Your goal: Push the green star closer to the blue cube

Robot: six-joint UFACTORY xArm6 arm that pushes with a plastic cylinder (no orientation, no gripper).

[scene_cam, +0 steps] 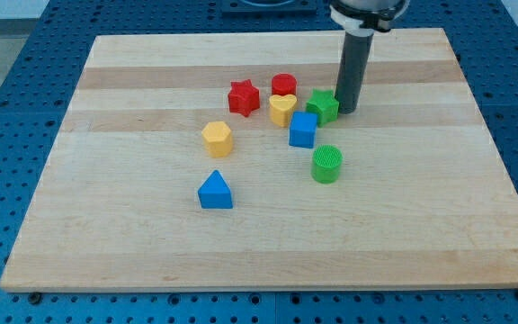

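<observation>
A: Where is my tip [348, 110]?
B: At the view's upper right of the cluster, down on the worktop [133, 243], touching or just beside the right side of the green star [323, 105].

A: And the star itself?
B: It sits just above and to the right of the blue cube [302, 130], very near it; I cannot tell if the two touch. The yellow heart [282, 109] is just to the star's left.

A: What else lies around?
B: A red cylinder [283, 85] stands right behind the heart, and a red star [243, 97] is to the left of both. A green cylinder [326, 164] stands below the cube, slightly to the right and apart from it. Farther left is a yellow hexagon [217, 138], and below that, toward the view's bottom, a blue triangle [215, 191], well apart from the rest.

A: Is the gripper open or closed?
B: There is none to see; the arm ends in a straight dark rod, upright, coming down from the view's top edge.
</observation>
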